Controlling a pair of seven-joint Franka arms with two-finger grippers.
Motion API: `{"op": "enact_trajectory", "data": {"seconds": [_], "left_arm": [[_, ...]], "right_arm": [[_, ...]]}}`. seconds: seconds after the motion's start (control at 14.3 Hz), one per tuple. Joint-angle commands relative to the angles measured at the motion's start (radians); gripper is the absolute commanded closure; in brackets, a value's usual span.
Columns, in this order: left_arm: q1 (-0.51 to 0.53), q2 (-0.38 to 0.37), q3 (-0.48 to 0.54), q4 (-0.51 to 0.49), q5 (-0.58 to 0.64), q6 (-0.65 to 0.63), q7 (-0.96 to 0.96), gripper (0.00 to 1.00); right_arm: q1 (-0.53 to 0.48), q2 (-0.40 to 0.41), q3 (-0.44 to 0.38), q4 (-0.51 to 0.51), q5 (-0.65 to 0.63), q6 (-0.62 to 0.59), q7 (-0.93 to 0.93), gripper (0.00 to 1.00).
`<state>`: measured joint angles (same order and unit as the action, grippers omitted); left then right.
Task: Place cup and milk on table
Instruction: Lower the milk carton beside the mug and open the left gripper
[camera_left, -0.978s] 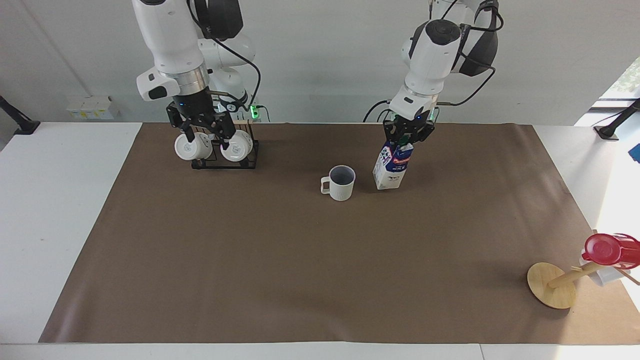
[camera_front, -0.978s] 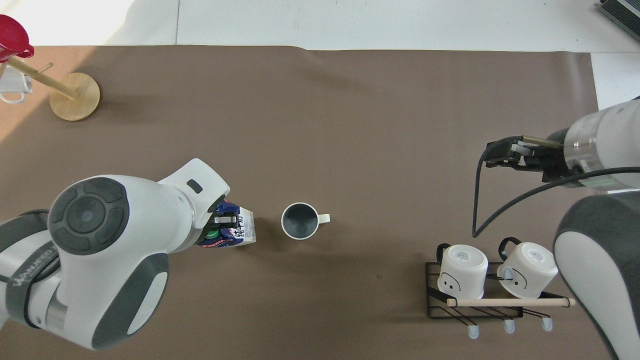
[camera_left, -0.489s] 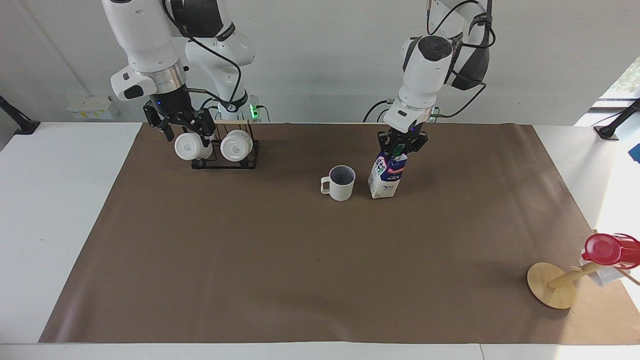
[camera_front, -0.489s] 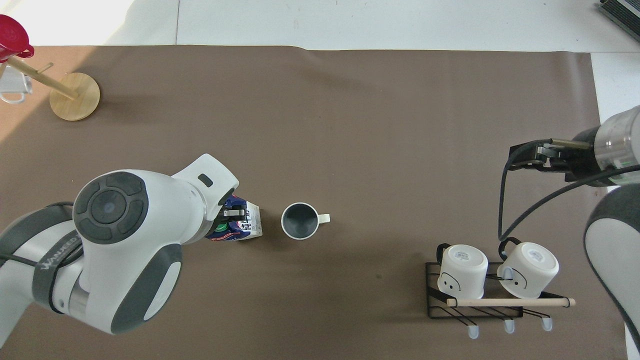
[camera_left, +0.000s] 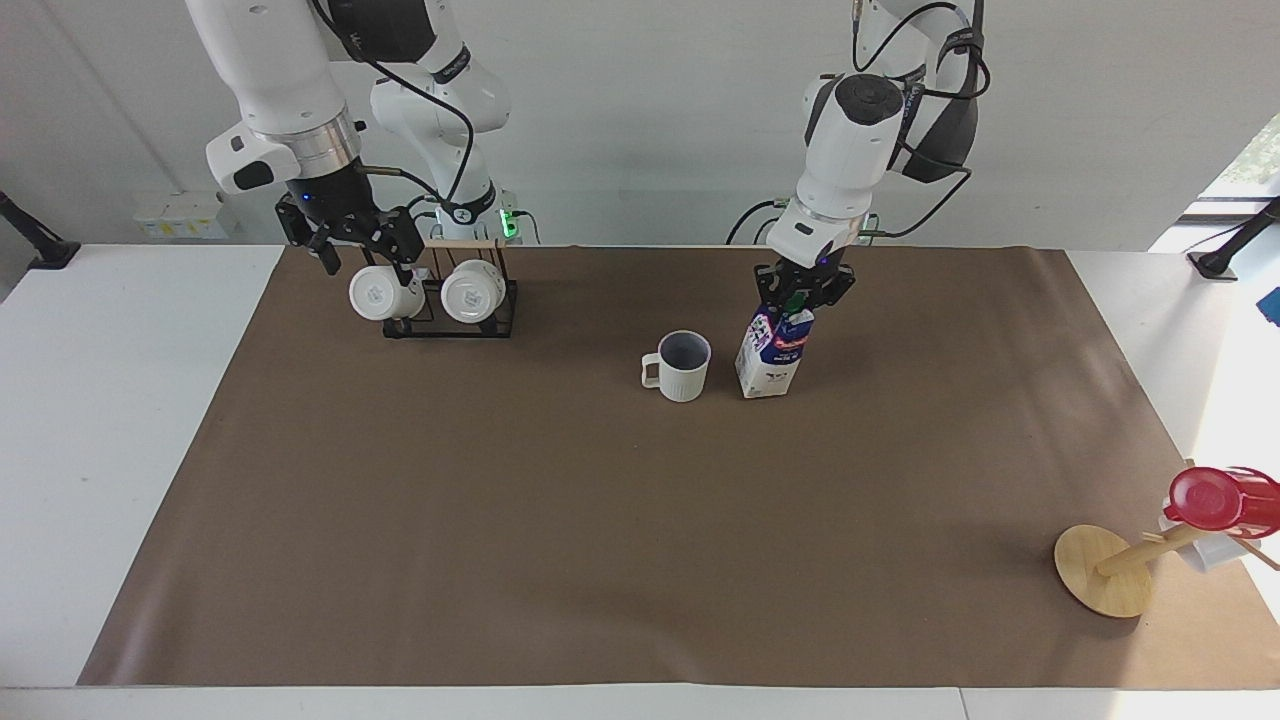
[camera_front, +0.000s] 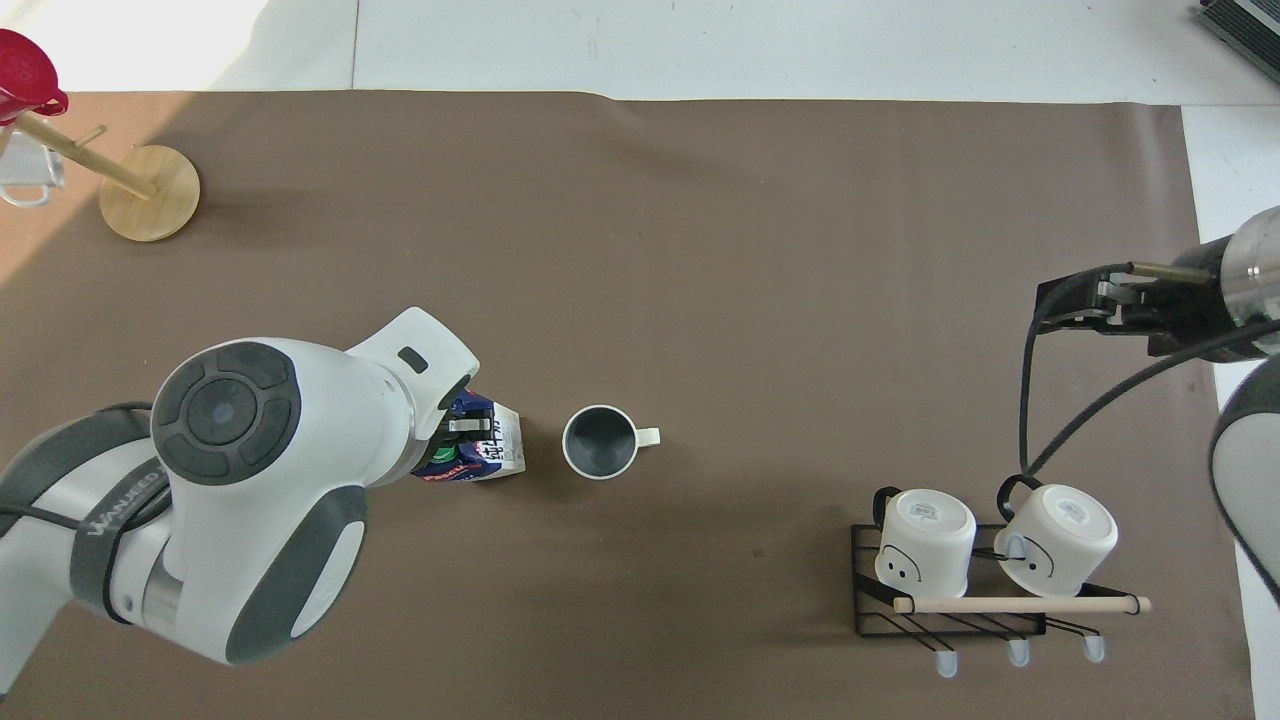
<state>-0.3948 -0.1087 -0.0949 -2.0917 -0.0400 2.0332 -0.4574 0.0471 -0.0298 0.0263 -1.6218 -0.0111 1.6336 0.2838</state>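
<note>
The off-white ribbed cup (camera_left: 683, 365) stands upright on the brown paper of the table (camera_left: 600, 520), handle toward the right arm's end; it also shows in the overhead view (camera_front: 600, 442). The white and blue milk carton (camera_left: 770, 358) stands right beside it, toward the left arm's end, slightly tilted, its base at the paper. My left gripper (camera_left: 800, 297) is shut on the carton's top by the green cap. The overhead view shows part of the carton (camera_front: 487, 455) under the left arm. My right gripper (camera_left: 358, 258) is open and empty, raised beyond the mug rack.
A black wire rack (camera_left: 450, 322) holding two smooth white mugs (camera_front: 925, 540) stands near the right arm's base. A wooden peg stand (camera_left: 1100, 570) carrying a red cup (camera_left: 1215, 498) sits at the corner farthest from the robots, at the left arm's end.
My left gripper has carried the milk carton closer to the cup and lowered it to the paper. My right gripper has risen and drifted toward the right arm's end of the table.
</note>
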Motion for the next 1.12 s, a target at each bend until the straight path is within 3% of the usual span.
{"op": "enact_trajectory", "data": {"seconds": [0.0, 0.28, 0.42, 0.56, 0.91, 1.05], "left_arm": [[-0.024, 0.015, 0.015, -0.010, -0.001, 0.041, -0.012, 0.65], [-0.029, 0.015, 0.015, -0.011, -0.001, 0.039, -0.012, 0.58], [-0.029, 0.015, 0.015, -0.010, -0.001, 0.038, -0.017, 0.35], [-0.030, 0.015, 0.015, -0.010, -0.001, 0.036, -0.027, 0.00], [-0.036, 0.021, 0.014, 0.025, -0.009, 0.013, -0.029, 0.00], [-0.024, 0.012, 0.015, 0.085, -0.009, -0.072, -0.015, 0.00]], "right_arm": [[-0.015, 0.027, 0.011, 0.034, 0.032, -0.012, -0.025, 0.00], [-0.016, 0.024, 0.009, 0.030, 0.033, -0.021, -0.023, 0.00], [-0.016, 0.022, 0.009, 0.030, 0.033, -0.021, -0.023, 0.00], [-0.016, 0.022, 0.009, 0.030, 0.033, -0.021, -0.023, 0.00], [-0.016, 0.022, 0.009, 0.030, 0.033, -0.023, -0.023, 0.00], [-0.016, 0.022, 0.009, 0.030, 0.033, -0.023, -0.023, 0.00]]}}
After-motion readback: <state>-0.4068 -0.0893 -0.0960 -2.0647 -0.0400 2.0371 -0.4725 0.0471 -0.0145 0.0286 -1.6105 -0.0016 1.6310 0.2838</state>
